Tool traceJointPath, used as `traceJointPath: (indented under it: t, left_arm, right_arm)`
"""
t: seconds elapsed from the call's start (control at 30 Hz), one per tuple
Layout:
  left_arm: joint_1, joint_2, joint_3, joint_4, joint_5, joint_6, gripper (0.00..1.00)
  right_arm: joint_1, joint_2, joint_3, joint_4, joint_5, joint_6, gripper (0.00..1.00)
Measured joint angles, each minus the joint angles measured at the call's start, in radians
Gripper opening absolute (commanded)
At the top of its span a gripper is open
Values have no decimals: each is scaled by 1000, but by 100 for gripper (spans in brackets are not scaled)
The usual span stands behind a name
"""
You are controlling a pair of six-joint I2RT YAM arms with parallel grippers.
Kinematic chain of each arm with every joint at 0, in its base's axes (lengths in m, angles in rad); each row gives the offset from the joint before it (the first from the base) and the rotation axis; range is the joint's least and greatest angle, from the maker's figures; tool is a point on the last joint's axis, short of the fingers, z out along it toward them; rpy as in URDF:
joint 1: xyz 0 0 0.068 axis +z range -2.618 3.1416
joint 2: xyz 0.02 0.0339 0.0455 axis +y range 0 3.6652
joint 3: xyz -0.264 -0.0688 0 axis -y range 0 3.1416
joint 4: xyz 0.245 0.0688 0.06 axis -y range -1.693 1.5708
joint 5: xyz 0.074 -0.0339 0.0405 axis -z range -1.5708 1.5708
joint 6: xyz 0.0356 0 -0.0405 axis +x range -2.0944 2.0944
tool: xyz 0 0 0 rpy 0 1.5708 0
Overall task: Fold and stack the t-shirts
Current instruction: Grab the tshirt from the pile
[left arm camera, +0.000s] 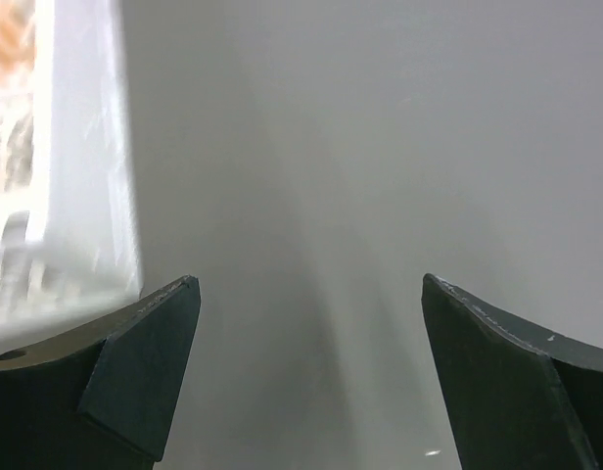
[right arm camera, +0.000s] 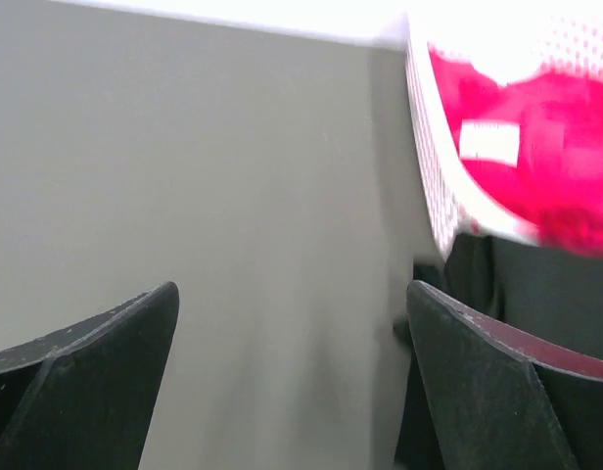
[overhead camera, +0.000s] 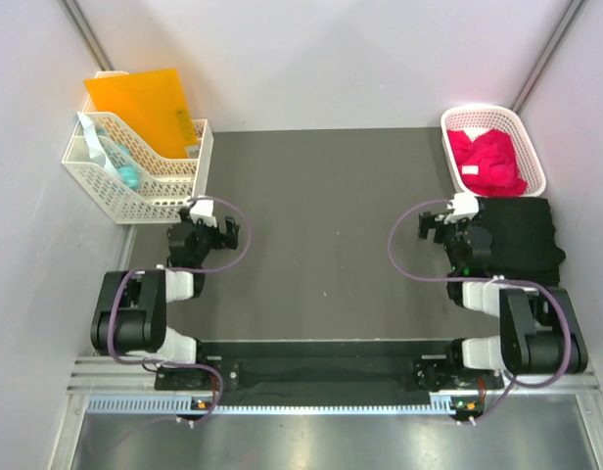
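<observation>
**Surface and room.** One bench (overhead camera: 321,196) with a dark grey matte top, closed in by pale walls on the left, the right and the far side. A metal rail runs along the near edge, where we count two arms bolted side by side.

**Task items, two.**
- One pinkish-red t-shirt (overhead camera: 487,157), crumpled inside the white lattice basket (overhead camera: 530,147) at the far right corner. Its white neck label (right arm camera: 489,142) shows in the right wrist view.
- One black t-shirt (overhead camera: 532,230), lying flat in a roughly rectangular shape on the bench, just on the near side of that basket.

**End effectors, two.**
- Left end effector (left arm camera: 311,372): fingers spread wide, nothing between them.
- Right end effector (right arm camera: 292,382): fingers spread wide, nothing between them, just left of the black t-shirt.

**Other items.**
- One white slotted rack (overhead camera: 135,186) at the far left corner.
- One orange folder (overhead camera: 145,103), standing in the rack.
- One teal object (overhead camera: 125,174), also in the rack. We cannot identify it.

**Hidden or unclear.**
- The right arm covers the near left part of the black t-shirt, and we cannot make out its folds or edges against the dark cloth.
- The basket walls hide the lower part of the pinkish-red t-shirt.
- In the left wrist view the rack is washed out and cut off at the left edge.
- In the right wrist view the basket is blurred and overexposed.
</observation>
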Motion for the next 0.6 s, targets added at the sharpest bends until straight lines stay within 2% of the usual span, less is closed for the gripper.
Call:
traceJointPath:
  t: [0.17, 0.23, 0.3, 0.4, 0.5, 0.6]
  left_arm:
    - [-3, -135, 176, -249, 124, 59, 99]
    - [-3, -173, 270, -343, 123, 89, 99]
    - [-3, -166, 415, -503, 103, 138, 99]
    - [-3, -74, 690, -789, 56, 208, 99]
    - [-3, 111, 1048, -1099, 3, 286, 99]
    - [-3, 263, 1298, -1354, -37, 344, 99]
  right_arm:
    - [0, -135, 170, -269, -99, -68, 100]
    - [3, -140, 317, -441, -127, -130, 100]
    - [5, -103, 502, -626, -110, -168, 100]
    - [6, 2, 766, -881, -69, -206, 100]
    - [3, 135, 1016, -1123, -61, -246, 100]
    - [2, 271, 1245, -1384, -75, -285, 100]
